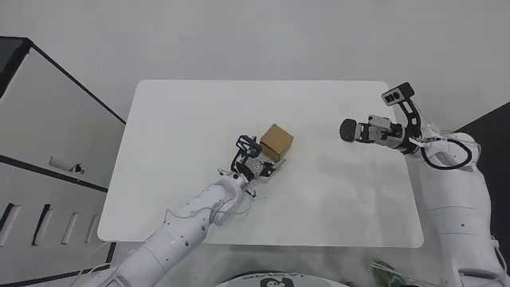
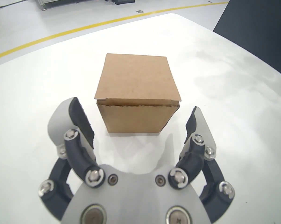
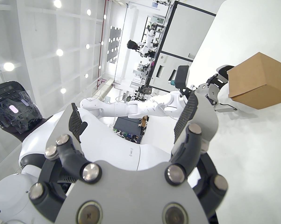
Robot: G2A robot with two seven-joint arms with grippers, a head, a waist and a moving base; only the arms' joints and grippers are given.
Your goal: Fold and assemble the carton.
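1 brown cardboard cube-shaped carton (image 1: 277,141), top flap folded shut, stands upright near the centre of the white rounded table (image 1: 183,127).

Top view: left gripper (image 1: 269,162) sits at the carton's 7 o'clock, just beside it. Jaws spread wide, holding nothing. Carton lies just past the fingertips; contact cannot be resolved.

Right gripper (image 1: 348,130) is at the carton's 3 o'clock, well apart. Jaws also spread, empty.

Count: 1 carton, 2 grippers, 1 table.

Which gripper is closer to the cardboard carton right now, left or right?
Left. The left gripper sits open right at the carton's near face. The right gripper, also open, is well off to its side, clear of it.
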